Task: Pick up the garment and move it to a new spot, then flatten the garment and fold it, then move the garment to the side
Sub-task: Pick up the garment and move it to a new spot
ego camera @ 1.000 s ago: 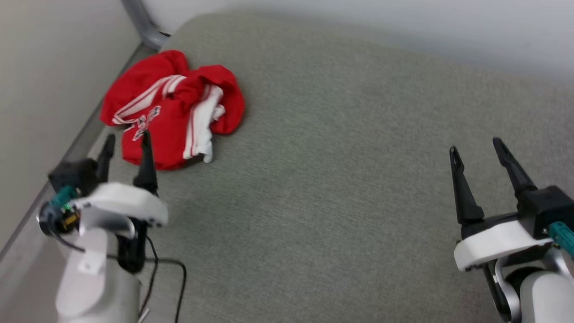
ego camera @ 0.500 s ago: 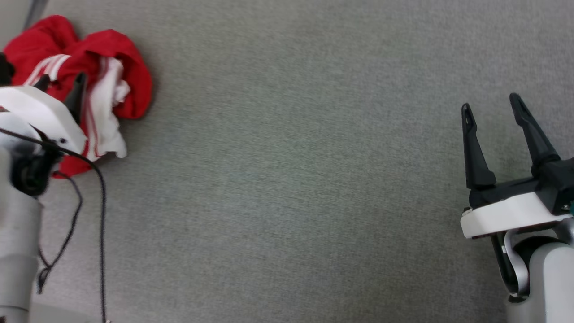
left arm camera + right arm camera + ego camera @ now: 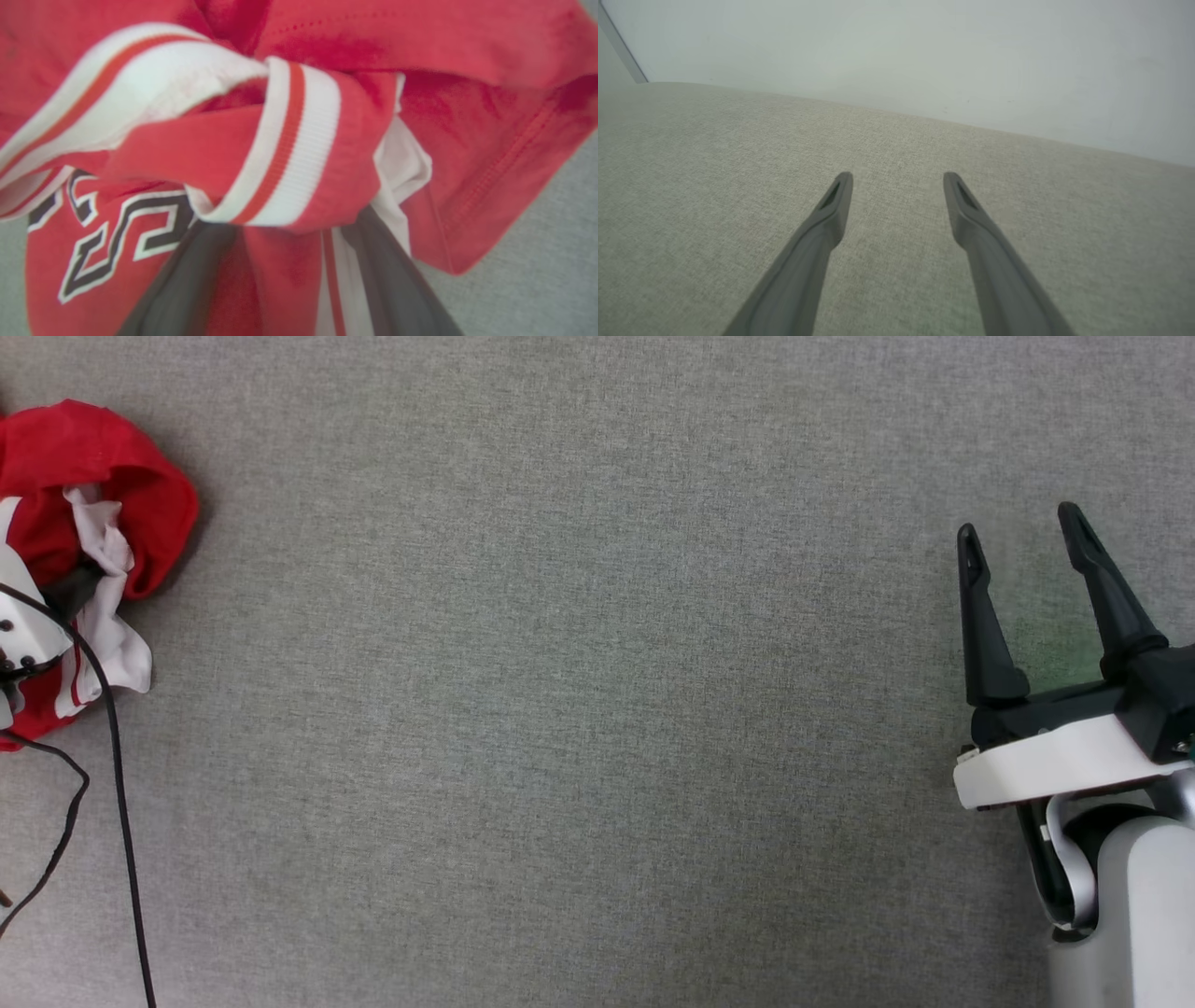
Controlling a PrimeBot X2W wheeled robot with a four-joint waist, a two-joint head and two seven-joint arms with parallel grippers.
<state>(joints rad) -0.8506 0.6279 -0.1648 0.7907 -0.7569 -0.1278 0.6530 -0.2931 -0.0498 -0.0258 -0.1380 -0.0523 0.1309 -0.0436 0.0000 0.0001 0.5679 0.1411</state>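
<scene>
Garment (image 3: 93, 457) lies crumpled far left on the grey surface (image 3: 597, 709). Left gripper (image 3: 289, 231) is nose-down in it, 2 fingers spread wide with a striped fold bunched between them, nothing pinched yet. Best bet: close deep on that thick fold, then lift straight. Right gripper (image 3: 1019, 521) hovers unclenched, well apart.

One garment (image 3: 93, 457), a single crumpled red-and-white heap; two grippers, namely the left gripper (image 3: 294, 224) and the right gripper (image 3: 1019, 521); two long dark fingers (image 3: 187, 280) on each, so four fingers in all; two black cable strands (image 3: 117, 756) at the left edge of the head view, though whether they belong to one lead or two cannot be told; one grey fabric surface (image 3: 560, 709); one pale wall (image 3: 896, 56).
</scene>
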